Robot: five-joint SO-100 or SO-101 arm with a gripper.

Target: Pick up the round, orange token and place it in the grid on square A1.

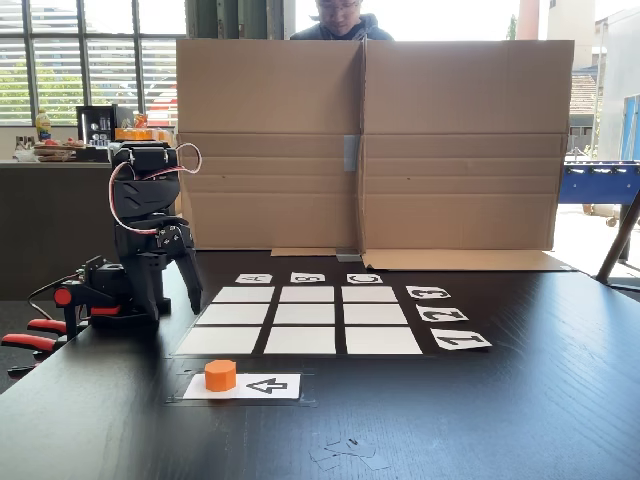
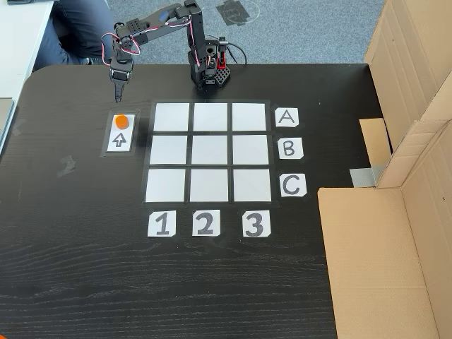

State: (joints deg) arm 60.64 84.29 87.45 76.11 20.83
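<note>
The fingers (image 2: 116,90) were seen partly open, holding nothing. The gripper (image 1: 190,290) hung tip-down from the arm (image 2: 159,21), near the token (image 2: 121,121) but apart from it, presumably staged for a descent. The token stood untouched on the arrow card (image 1: 262,386), at the end the arrowhead pointed to, just outside the grid (image 2: 210,152). Square A1 (image 2: 171,117), the corner cell nearest that card, was left bare, so a short carry was judged to remain.
</note>
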